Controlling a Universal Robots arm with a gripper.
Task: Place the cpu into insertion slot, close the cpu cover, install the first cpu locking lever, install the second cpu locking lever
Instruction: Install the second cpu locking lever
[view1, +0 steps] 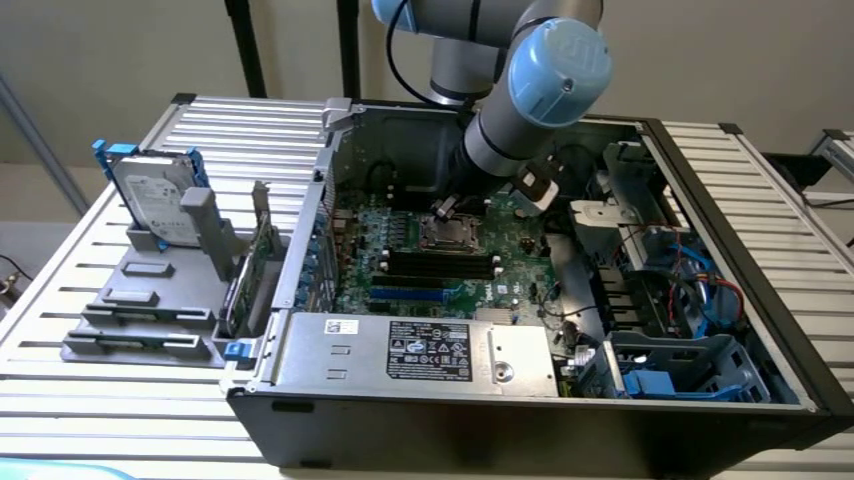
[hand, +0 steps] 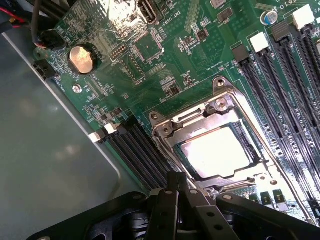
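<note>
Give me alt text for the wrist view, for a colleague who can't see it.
The cpu lies in the insertion slot with the silvery cpu cover closed around it, on the green circuit board. The shut gripper sits right at the cover's edge, with black memory strips on both sides.

the arm (view1: 514, 110) reaches steeply down, end effector (hand: 177, 192) fully closed.

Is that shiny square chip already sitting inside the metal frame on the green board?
Yes, the pale silvery square chip lies flat within the silvery metal frame on the green circuit board.
</note>
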